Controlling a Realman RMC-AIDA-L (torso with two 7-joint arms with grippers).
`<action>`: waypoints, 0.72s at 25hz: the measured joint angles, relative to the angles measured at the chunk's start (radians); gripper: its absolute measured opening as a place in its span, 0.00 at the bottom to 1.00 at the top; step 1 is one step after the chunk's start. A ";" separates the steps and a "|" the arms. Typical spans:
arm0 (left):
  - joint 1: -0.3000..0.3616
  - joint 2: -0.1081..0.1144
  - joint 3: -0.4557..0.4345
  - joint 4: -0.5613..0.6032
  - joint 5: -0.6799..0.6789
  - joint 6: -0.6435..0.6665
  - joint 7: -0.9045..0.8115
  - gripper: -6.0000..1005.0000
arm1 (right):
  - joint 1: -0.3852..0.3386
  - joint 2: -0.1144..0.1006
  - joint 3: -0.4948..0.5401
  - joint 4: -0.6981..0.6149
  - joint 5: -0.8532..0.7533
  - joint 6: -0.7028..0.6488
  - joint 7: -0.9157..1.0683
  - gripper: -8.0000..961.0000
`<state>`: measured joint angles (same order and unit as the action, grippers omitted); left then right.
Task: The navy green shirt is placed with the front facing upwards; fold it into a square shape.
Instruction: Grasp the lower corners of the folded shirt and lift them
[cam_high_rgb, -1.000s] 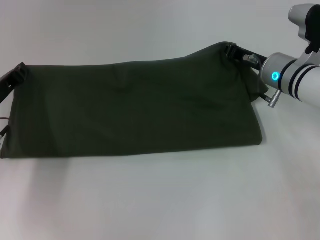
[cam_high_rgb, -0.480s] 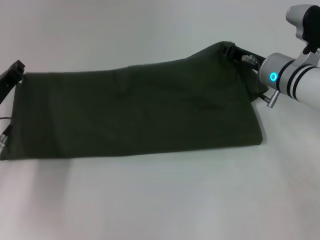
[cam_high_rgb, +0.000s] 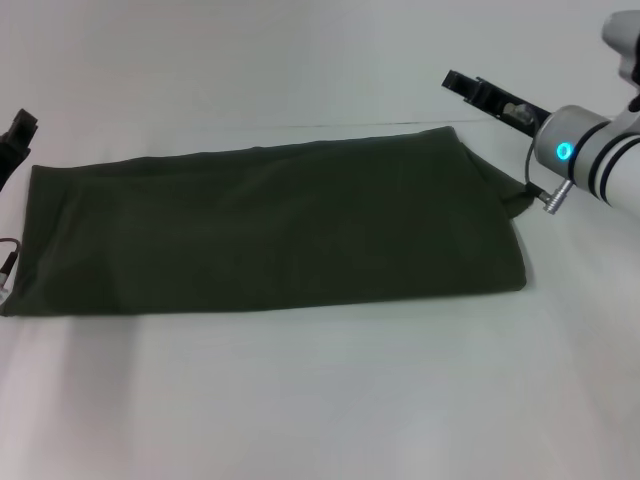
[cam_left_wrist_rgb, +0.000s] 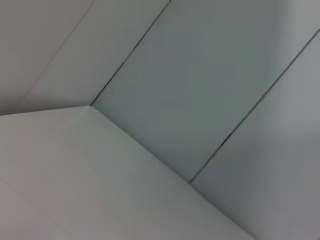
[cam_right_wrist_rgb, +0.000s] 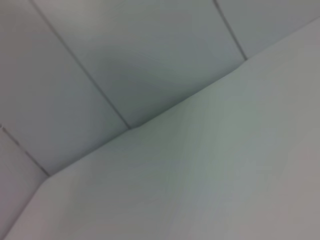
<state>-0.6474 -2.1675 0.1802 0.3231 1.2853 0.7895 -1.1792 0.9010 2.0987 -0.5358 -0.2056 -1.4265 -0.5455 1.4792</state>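
1. Shirt (cam_high_rgb: 270, 230): dark olive green, folded into a long band, lying flat on the white counter (cam_high_rgb: 320, 400), stretched from the left edge of the head view to right of centre.
2. Plain green cloth facing up; no print, neck or label to be seen on the exposed side.
3. Near edge straight and roughly parallel to the counter's front; far edge sloping slightly, farther away toward the right end.
4. Small flap of cloth poking out at the right end, just beside the right arm's wrist joint.
5. Right pincer (cam_high_rgb: 470, 88): raised above the counter, just beyond the shirt's far right corner, clear of the cloth, holding nothing; black fingers pointing left and away; whether wide or narrow, cannot tell.
6. Right forearm: white with black bands and a glowing blue ring, entering from the right edge.
7. Left pincer (cam_high_rgb: 15, 135): only a dark tip showing at the left edge, just beyond the shirt's far left corner, apart from the cloth; opening cannot be told.
8. Both wrist views: only pale grey panels and seams, no shirt, no fingers.
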 joint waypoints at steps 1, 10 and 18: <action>0.002 0.000 0.001 0.000 0.002 0.004 0.000 0.28 | -0.006 -0.002 -0.002 -0.001 0.010 -0.007 0.000 0.42; 0.110 0.015 0.223 0.181 0.259 0.131 -0.411 0.65 | -0.141 -0.059 -0.247 -0.122 0.011 -0.169 0.299 0.75; 0.198 0.081 0.259 0.544 0.771 0.484 -0.836 0.65 | -0.293 -0.192 -0.454 -0.264 -0.153 -0.427 0.683 0.98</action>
<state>-0.4497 -2.0862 0.4388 0.8674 2.0562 1.2739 -2.0156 0.6077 1.9067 -0.9901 -0.4699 -1.5799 -0.9727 2.1617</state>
